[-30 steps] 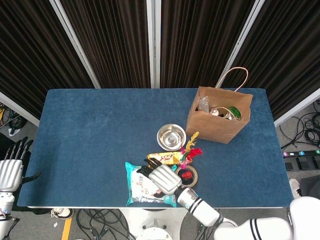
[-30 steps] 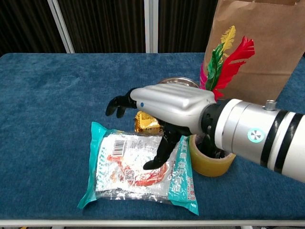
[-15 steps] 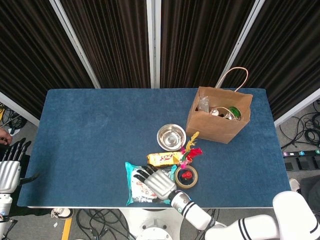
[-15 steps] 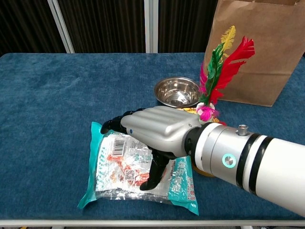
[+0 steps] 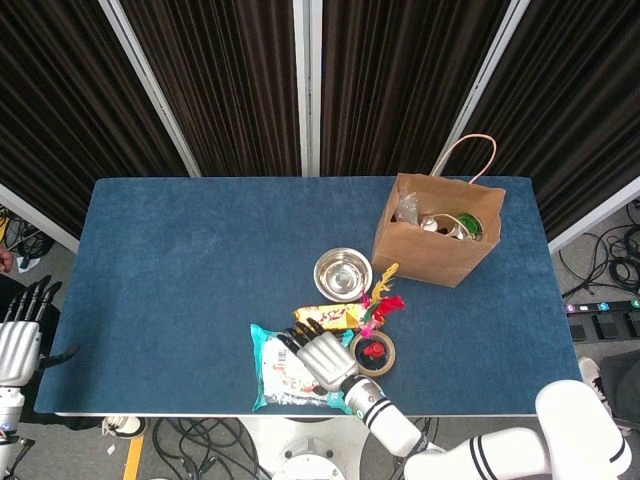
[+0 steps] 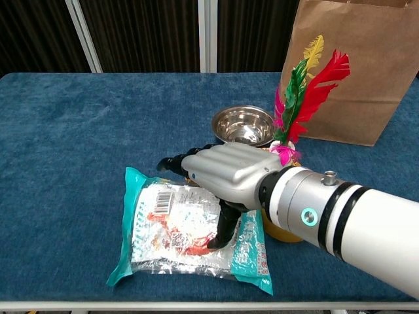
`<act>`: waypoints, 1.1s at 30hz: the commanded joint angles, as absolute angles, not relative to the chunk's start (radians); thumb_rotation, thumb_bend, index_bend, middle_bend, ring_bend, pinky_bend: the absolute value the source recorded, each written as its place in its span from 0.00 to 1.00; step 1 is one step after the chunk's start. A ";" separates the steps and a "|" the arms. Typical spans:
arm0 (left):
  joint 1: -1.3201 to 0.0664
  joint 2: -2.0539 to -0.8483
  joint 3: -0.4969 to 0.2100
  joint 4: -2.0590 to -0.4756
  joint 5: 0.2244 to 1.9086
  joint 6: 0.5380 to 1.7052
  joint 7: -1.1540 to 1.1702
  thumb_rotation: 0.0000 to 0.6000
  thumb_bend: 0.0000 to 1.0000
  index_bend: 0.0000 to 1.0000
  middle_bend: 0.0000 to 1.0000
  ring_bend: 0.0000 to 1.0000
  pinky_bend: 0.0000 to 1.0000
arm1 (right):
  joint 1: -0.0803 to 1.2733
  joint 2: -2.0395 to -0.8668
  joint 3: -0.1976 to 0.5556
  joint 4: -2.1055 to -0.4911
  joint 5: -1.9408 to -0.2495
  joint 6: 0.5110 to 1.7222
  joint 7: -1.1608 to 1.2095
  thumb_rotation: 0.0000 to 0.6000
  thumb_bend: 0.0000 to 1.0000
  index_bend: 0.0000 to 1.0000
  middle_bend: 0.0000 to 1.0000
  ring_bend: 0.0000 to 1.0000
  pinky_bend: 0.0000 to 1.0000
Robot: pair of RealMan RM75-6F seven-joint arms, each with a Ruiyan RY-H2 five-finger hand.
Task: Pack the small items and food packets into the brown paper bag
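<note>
A teal and clear food packet (image 5: 280,372) (image 6: 171,230) lies flat near the table's front edge. My right hand (image 5: 326,358) (image 6: 228,173) is spread over its right side with fingers apart. The thumb tip rests on the packet and nothing is gripped. Under the fingers lies a yellow snack packet (image 5: 331,317), mostly hidden in the chest view. A feather shuttlecock (image 5: 379,299) (image 6: 305,89) and a tape roll (image 5: 374,351) lie just right of the hand. The brown paper bag (image 5: 438,238) (image 6: 357,69) stands open at the back right with items inside. My left hand (image 5: 18,342) hangs open off the table's left edge.
A steel bowl (image 5: 342,273) (image 6: 243,125) sits between the packets and the bag. The blue table (image 5: 190,270) ends close in front of the food packet. Dark curtains stand behind the table.
My right hand first dropped and slid left over the food packet, then shifted back right a little. The packet and other items have not moved. The left hand stays put.
</note>
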State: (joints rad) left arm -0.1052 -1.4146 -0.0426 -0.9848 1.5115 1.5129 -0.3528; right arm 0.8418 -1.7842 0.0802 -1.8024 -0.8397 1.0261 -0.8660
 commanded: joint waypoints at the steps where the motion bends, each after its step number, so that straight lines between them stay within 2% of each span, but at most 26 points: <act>1: -0.104 -1.414 -0.043 -0.983 1.511 1.513 -0.356 1.00 0.14 0.09 0.06 0.00 0.12 | 0.865 -1.802 0.088 -1.790 -0.796 1.023 -0.887 1.00 0.00 0.04 0.07 0.00 0.00; 18: -0.092 -1.409 -0.039 -0.969 1.515 1.526 -0.387 1.00 0.14 0.09 0.06 0.00 0.12 | 0.954 -1.830 0.106 -1.749 -0.659 0.987 -0.895 1.00 0.00 0.04 0.18 0.01 0.01; 20: -0.091 -1.409 -0.038 -0.967 1.515 1.526 -0.391 1.00 0.14 0.09 0.06 0.00 0.12 | 0.954 -1.837 0.103 -1.738 -0.677 0.995 -0.883 1.00 0.00 0.06 0.22 0.06 0.08; 25: -0.088 -1.408 -0.038 -0.962 1.516 1.530 -0.398 1.00 0.14 0.09 0.06 0.00 0.12 | 0.945 -1.861 0.091 -1.708 -0.726 1.037 -0.861 1.00 0.00 0.20 0.31 0.23 0.37; 29: -0.083 -1.405 -0.036 -0.960 1.516 1.532 -0.405 1.00 0.14 0.09 0.06 0.00 0.12 | 0.936 -1.872 0.085 -1.692 -0.752 1.064 -0.852 1.00 0.02 0.33 0.37 0.32 0.49; 33: -0.080 -1.402 -0.035 -0.959 1.517 1.534 -0.410 1.00 0.14 0.09 0.06 0.00 0.12 | 0.929 -1.878 0.081 -1.683 -0.786 1.089 -0.850 1.00 0.14 0.43 0.45 0.41 0.58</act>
